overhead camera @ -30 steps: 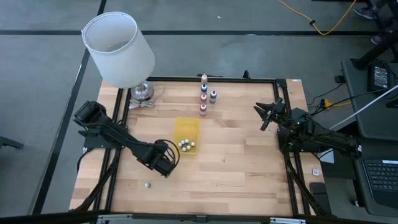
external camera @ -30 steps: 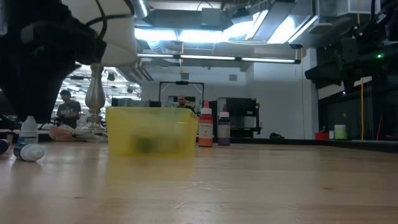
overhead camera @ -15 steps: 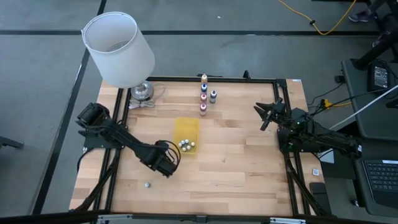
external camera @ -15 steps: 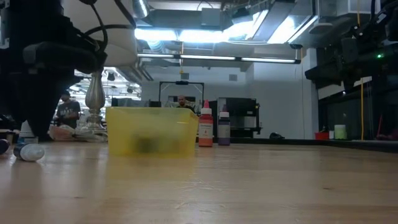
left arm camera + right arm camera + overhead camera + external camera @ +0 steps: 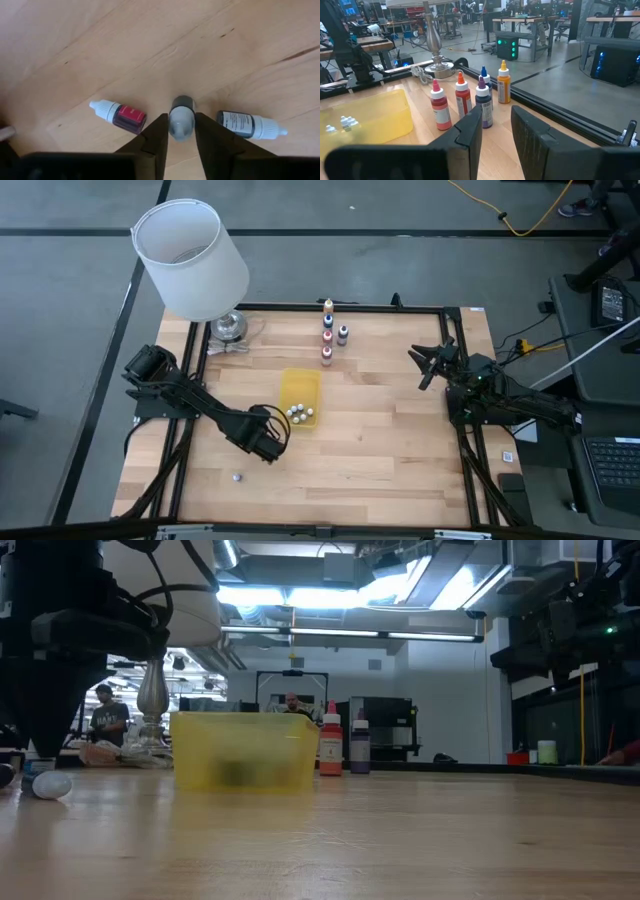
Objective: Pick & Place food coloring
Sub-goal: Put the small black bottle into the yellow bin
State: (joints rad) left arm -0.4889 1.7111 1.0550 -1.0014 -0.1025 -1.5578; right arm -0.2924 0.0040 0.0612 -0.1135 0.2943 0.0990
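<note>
While several white-capped bottles (image 5: pixel 300 414) already sit in the yellow tray (image 5: pixel 299 387) near the middle of the desk (image 5: pixel 400 440), we judge the job partly done and a good share left. In the tray the caps cluster at its near end, and we count about five there, though they are too small to be sure. Outside it, the left wrist view shows three small food coloring bottles on the bare wood toward the desk's left front: a red bottle (image 5: pixel 120 114) lying on its side, a dark bottle (image 5: pixel 248 124) lying on its side, and between them a grey-capped bottle (image 5: pixel 181 118) that seems to stand upright. One more small pale thing (image 5: pixel 237 476) lies alone nearer the front edge (a cap or a bottle, we cannot tell which). Larger squeeze bottles (image 5: pixel 328 332) stand in a row by the far edge, the nearest of them close to the tray; whether they belong to the task we cannot say. The left gripper (image 5: pixel 179 131) is down at the desk with its fingers drawn in close on either side of the grey-capped bottle, pads against its cap, so we read it as clamped on that bottle, not yet lifted. The right gripper (image 5: pixel 432 364) waits near the right edge with fingers nearly together and nothing between them.
</note>
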